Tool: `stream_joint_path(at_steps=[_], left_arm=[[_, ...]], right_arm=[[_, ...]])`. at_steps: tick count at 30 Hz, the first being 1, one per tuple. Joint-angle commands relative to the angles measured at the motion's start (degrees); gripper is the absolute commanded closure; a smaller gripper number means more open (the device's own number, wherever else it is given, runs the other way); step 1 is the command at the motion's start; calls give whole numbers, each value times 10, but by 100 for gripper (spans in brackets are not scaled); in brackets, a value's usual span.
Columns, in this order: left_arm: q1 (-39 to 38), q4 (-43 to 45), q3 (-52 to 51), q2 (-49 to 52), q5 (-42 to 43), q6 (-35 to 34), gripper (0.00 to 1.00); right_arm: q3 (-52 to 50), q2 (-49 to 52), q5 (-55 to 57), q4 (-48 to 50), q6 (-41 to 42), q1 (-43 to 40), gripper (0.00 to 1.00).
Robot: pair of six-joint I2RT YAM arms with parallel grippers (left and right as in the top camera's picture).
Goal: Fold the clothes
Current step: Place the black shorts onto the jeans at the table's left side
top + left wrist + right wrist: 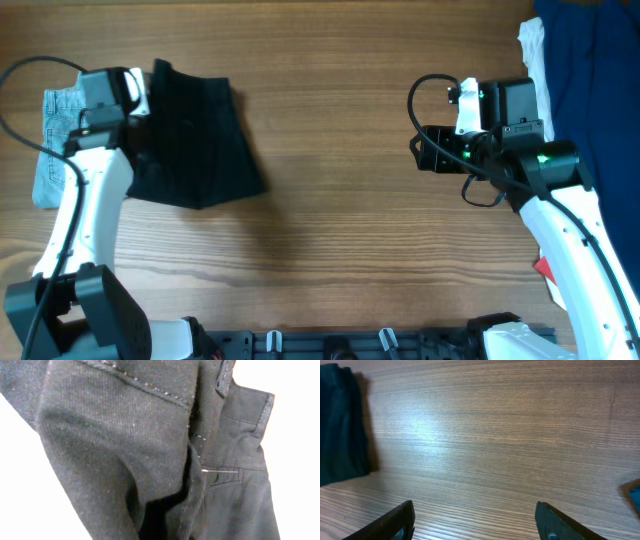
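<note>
Some denim shorts [50, 150] just beside black shorts [200, 140]; left jaws unreadable behind fabric; right jaws wide, empty.

Place: we take it for a robot lab.
Bench: wood-grain bench [340, 200].
Rig: left arm [82, 198], right arm [572, 238], loose cable [40, 59].
Sides: we see garments [590, 70] heaped.
</note>
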Motion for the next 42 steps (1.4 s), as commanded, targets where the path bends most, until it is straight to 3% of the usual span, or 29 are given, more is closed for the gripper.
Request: stream_joint_path(at_steps=[1,2,3,12,21,24,29,42], left_arm=[[25,14,49,-12,-60,82,96],[29,14,59,-12,-83,82,93],[33,16,67,-12,-100,82,83],[69,89,80,-12,-126,146,96],[111,152,80,-12,-125,172,96],[129,158,80,-12,-122,172,94],[150,158,80,-8,-83,172,81],[160,151,80,29,-82,169,74]], right_arm=[[-7,-3,-3,0,3,3,22],[-7,-3,-3,0,3,3,22],[-7,-3,-3,-1,3,3,22],[-7,-3,-2,0,2,3,22],[-7,-3,-2,2,2,3,22],[-7,-3,-2,2,3,3,22],[-7,-3,-3,1,3,3,23],[-7,-3,-3,-1,3,3,23]])
